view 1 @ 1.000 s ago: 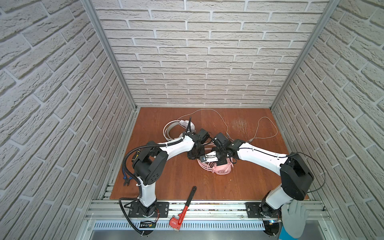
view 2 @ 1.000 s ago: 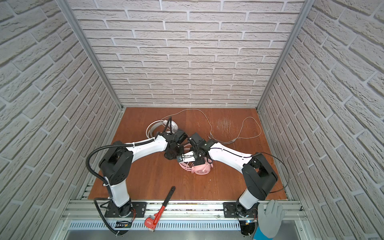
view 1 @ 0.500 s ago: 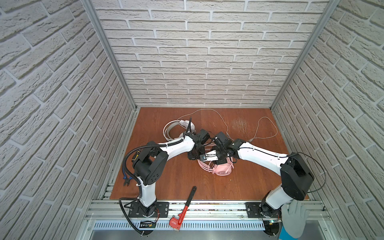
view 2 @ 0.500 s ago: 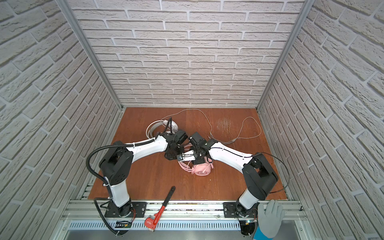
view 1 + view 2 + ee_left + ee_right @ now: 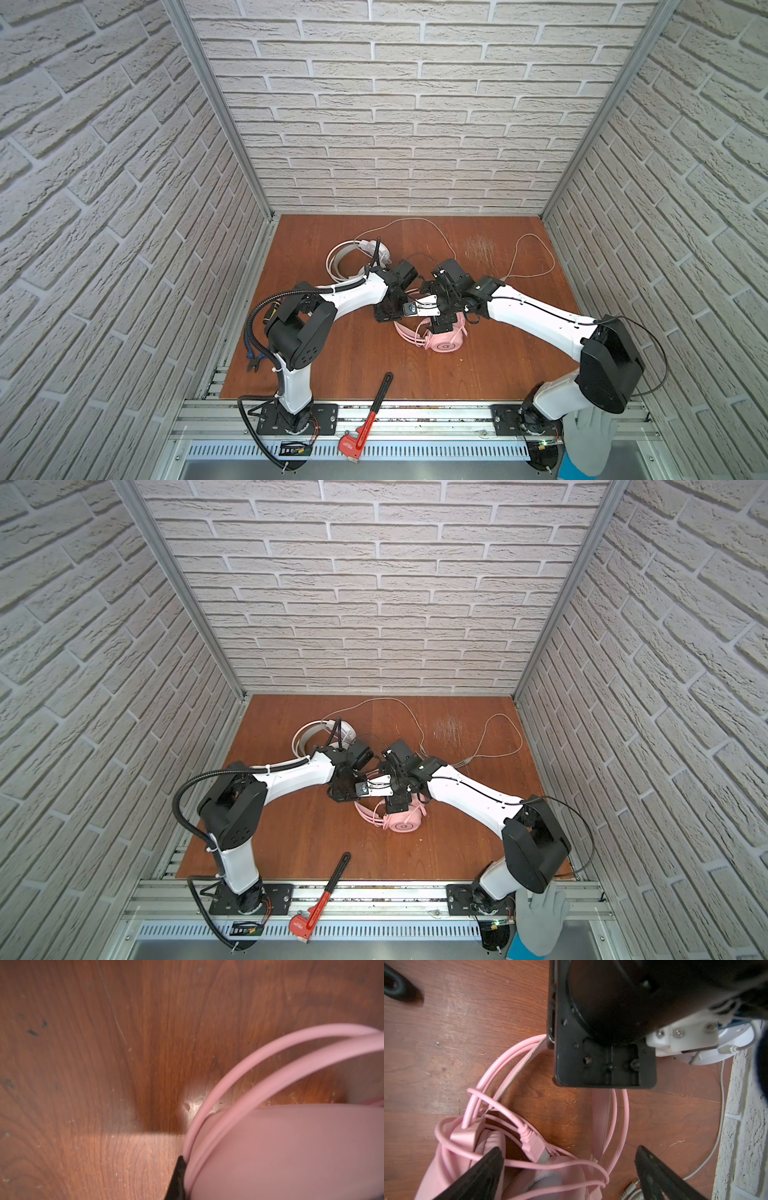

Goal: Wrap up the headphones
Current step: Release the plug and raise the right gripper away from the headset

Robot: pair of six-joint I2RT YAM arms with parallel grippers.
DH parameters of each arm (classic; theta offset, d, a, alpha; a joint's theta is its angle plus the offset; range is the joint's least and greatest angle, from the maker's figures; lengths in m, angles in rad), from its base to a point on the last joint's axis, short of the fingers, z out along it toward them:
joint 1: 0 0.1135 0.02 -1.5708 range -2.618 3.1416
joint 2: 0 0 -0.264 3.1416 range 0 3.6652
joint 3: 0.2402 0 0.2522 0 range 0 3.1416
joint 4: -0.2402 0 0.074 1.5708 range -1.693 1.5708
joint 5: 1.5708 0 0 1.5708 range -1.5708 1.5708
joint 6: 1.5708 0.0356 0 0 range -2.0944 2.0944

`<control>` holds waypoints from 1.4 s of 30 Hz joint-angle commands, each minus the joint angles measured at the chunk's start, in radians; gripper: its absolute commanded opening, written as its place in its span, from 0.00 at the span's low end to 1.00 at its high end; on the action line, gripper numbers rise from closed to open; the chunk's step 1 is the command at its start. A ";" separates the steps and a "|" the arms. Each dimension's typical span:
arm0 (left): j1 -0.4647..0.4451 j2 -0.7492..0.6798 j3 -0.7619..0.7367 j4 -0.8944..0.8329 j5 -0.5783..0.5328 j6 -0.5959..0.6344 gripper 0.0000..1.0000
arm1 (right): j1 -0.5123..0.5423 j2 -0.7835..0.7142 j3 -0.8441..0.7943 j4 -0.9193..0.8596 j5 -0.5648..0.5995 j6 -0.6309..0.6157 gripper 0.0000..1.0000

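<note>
The right tool (image 5: pixel 569 1149) has its two black fingers (image 5: pixel 483 1172) spread wide over the pink headset (image 5: pixel 446 1167) on the brown counter (image 5: pixel 446 1032). A pink cable (image 5: pixel 500 1107) loops around the ear cup, with its plug (image 5: pixel 536 1151) on top. A big black robot part (image 5: pixel 604 1053) sits close by. A white headset (image 5: pixel 716 1057) lies near the brick wall (image 5: pixel 741 1126).

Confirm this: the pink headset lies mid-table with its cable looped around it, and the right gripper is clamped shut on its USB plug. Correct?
Not quite. The right wrist view shows the right gripper open, jaws spread either side of the USB plug. The pink headset does lie mid-table, cable looped around it.
</note>
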State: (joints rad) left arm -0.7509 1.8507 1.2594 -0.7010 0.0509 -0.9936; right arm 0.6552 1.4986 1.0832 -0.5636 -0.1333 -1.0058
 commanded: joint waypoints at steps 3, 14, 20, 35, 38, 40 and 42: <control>0.021 -0.012 -0.018 0.044 0.023 -0.034 0.00 | -0.021 -0.091 -0.034 0.010 -0.053 0.036 1.00; 0.047 -0.059 -0.084 0.074 0.024 -0.037 0.00 | -0.104 -0.299 -0.133 0.271 -0.026 0.483 1.00; 0.073 -0.104 -0.133 0.086 0.021 -0.005 0.00 | -0.116 -0.468 -0.261 0.376 0.143 0.762 1.00; 0.180 -0.126 -0.163 -0.027 -0.034 0.159 0.00 | -0.132 -0.652 -0.355 0.170 0.358 1.166 1.00; 0.199 -0.132 -0.170 -0.047 -0.059 0.180 0.00 | -0.135 -0.650 -0.365 0.163 0.375 1.204 1.00; 0.211 -0.140 -0.186 -0.047 -0.069 0.188 0.00 | -0.137 -0.642 -0.363 0.152 0.392 1.220 1.00; 0.229 -0.151 -0.211 -0.031 -0.063 0.195 0.00 | -0.137 -0.628 -0.350 0.136 0.390 1.219 1.00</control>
State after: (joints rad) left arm -0.5461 1.7435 1.0790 -0.6933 0.0284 -0.8318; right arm 0.5251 0.8631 0.7200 -0.4194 0.2295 0.1661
